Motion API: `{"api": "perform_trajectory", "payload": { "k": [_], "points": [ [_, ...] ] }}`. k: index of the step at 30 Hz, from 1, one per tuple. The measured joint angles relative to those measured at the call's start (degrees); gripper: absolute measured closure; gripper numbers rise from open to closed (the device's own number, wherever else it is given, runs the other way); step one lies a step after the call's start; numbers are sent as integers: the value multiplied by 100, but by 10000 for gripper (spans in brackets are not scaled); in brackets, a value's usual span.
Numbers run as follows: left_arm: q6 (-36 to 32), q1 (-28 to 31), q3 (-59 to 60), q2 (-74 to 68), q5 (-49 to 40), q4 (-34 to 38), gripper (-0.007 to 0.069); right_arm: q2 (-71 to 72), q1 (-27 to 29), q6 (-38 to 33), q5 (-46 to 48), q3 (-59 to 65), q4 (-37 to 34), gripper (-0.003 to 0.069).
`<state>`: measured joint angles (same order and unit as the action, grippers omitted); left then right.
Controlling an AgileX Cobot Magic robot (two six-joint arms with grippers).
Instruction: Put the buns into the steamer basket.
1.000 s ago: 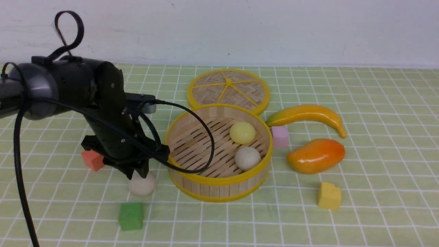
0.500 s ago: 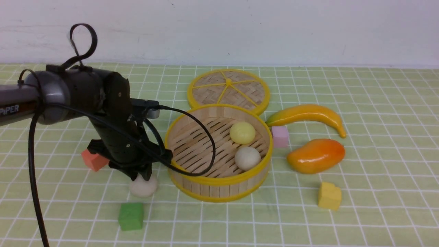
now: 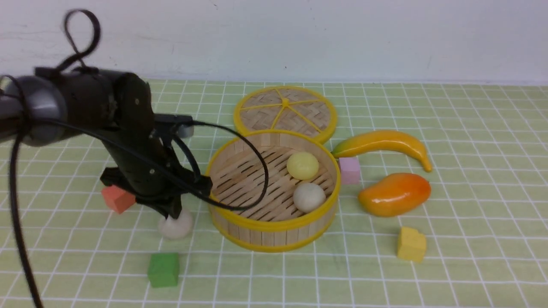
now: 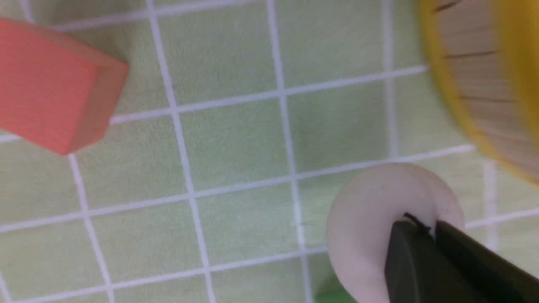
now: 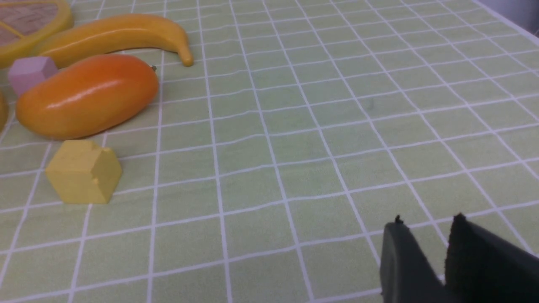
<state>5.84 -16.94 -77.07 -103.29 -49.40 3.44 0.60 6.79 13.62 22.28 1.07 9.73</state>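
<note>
1. the left gripper (image 3: 173, 213) stands over the third bun (image 3: 175, 227), which hangs from it a little above the checked cloth (image 3: 471, 214) just beside the steamer basket (image 3: 274, 240), on its left.
2. the wrist view shows the jaws pressed almost flat together at the top of this bun. a little of it is pinched between them.
3. a pale yellow bun (image 3: 302, 165) and an off-white bun (image 3: 309, 197) lie inside the basket, toward its right wall. the left half of the slatted floor is bare.
4. advice: go on with a slow rise. if the ball drops, open wide and close lower, around its middle.
5. advice: carry it above the yellow rim before moving right, since the wall is close. release it low over the bare slats so it does not roll.
6. the red cube (image 3: 117, 199) and green cube (image 3: 163, 269) are near and should be avoided.
7. the right gripper (image 5: 425, 223) hangs over bare cloth, its jaws narrowly apart and holding nothing.
</note>
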Motion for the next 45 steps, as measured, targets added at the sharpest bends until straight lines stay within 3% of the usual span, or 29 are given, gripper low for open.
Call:
{"api": "perform_trajectory", "payload": {
  "k": [5, 9, 14, 19, 25, 34, 45],
  "points": [
    [-27, 0, -264, 510, 210, 555, 638, 0, 0, 0, 0, 0, 0, 479],
    [-484, -239, -363, 483, 1153, 1525, 638, 0, 0, 0, 0, 0, 0, 471],
    [-642, -432, -370, -98, 1934, 1777, 636, 0, 0, 0, 0, 0, -5, 465],
    [-511, -432, -370, -592, 2147, 1799, 621, 0, 0, 0, 0, 0, 0, 458],
    [-455, -432, -370, -652, 2135, 1799, 537, 0, 0, 0, 0, 0, 0, 457],
    [-449, -432, -370, -416, 1358, 1631, 315, 0, 0, 0, 0, 0, 0, 456],
    [-449, -432, -98, 1076, 569, 1644, 330, 0, 0, 0, 0, 0, 0, 456]
  ]
}}
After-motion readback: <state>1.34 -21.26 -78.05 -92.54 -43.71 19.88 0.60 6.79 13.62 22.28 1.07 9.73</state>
